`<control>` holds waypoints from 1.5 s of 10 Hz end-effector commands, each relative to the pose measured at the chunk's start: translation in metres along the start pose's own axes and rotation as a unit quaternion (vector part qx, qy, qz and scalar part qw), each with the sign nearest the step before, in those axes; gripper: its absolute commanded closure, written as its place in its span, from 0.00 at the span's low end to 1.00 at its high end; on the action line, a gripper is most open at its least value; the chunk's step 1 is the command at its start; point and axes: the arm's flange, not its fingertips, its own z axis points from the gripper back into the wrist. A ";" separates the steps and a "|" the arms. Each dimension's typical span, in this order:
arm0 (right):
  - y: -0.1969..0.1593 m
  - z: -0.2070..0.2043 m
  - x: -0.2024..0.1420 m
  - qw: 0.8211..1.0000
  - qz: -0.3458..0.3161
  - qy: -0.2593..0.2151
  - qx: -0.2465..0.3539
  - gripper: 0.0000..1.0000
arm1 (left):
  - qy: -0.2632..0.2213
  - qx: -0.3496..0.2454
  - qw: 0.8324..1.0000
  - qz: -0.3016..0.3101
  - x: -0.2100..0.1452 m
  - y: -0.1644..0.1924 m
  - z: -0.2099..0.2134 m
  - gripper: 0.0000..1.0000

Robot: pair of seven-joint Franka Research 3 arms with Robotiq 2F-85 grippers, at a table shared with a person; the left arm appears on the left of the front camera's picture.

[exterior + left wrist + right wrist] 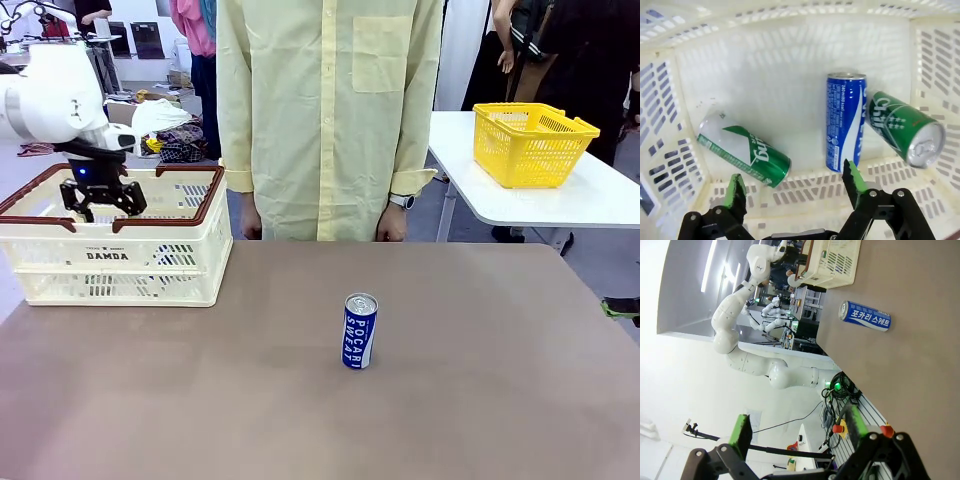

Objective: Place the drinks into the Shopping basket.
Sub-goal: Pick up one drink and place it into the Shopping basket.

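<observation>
The left gripper (101, 197) hangs inside the top of the cream Shopping basket (120, 262) at the table's ten o'clock, jaws spread and empty. Below it, on the basket floor (790, 90), lie two green cans (745, 150) (905, 128) with a blue can (845, 121) between them. Another blue can (359, 331) stands upright mid-table, and the right gripper (797, 437) is released, holding nothing.

basket (790, 65): two green cans (745, 150), blue can (845, 122) | left claw (792, 187): open

Left pincer (102, 202) pointing downward, jaws wide apart; right pincer (797, 432) likewise spread, empty.
</observation>
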 end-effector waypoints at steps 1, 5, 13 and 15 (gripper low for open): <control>0.004 0.000 0.000 1.000 -0.005 0.003 0.003 0.00 | -0.042 -0.050 0.998 0.001 -0.036 0.002 0.037 0.00; 0.004 0.000 0.000 1.000 -0.005 0.003 0.003 0.00 | -0.067 -0.236 0.969 -0.042 -0.175 -0.018 0.126 0.00; 0.004 0.000 0.000 1.000 -0.005 0.003 0.003 0.00 | -0.110 -0.524 0.835 -0.127 -0.305 0.040 0.012 0.00; 0.004 0.000 0.000 1.000 -0.005 0.003 0.003 0.00 | -0.110 -0.524 0.835 -0.127 -0.305 0.040 0.012 0.00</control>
